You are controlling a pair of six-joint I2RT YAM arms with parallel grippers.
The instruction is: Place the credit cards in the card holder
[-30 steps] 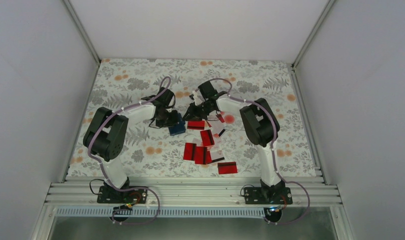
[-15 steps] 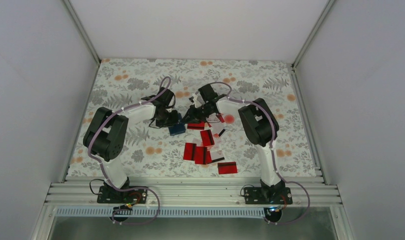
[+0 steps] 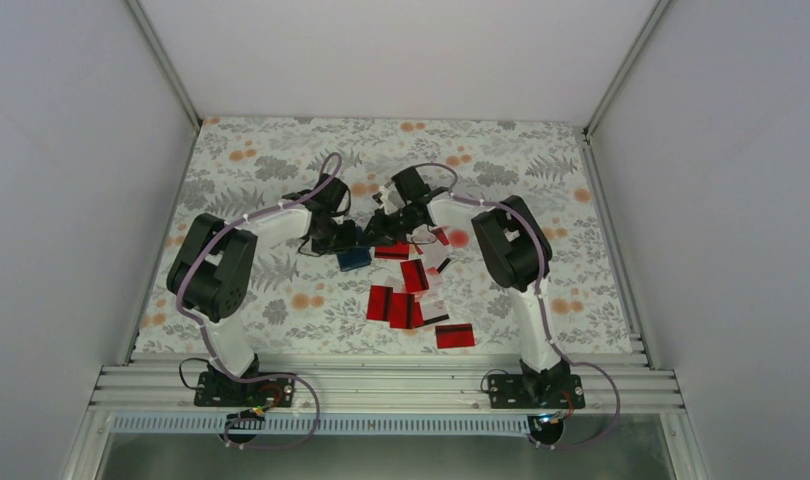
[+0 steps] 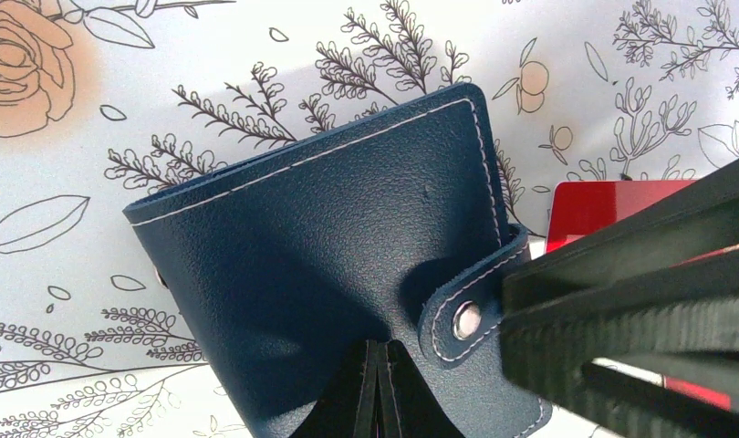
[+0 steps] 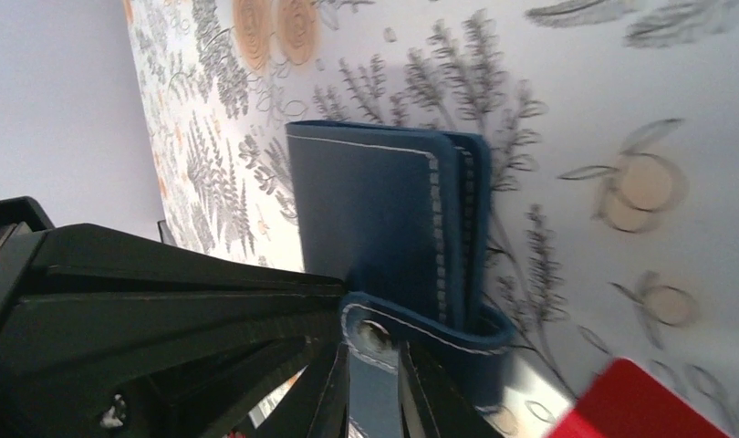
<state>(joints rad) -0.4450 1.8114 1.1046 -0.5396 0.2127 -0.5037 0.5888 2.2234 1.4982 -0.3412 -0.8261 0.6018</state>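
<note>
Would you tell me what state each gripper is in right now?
The left gripper is closed, with its tips against the card holder.
The right gripper is partly open at the card holder's snap strap.

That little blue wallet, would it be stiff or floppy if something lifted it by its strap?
Probably bendy, not limp: the card holder looks like grained, stitched leather with a rounded fold. Its strap curves softly, so it would likely flex first when pulled. Flat-sided, it should slide rather than roll.
</note>
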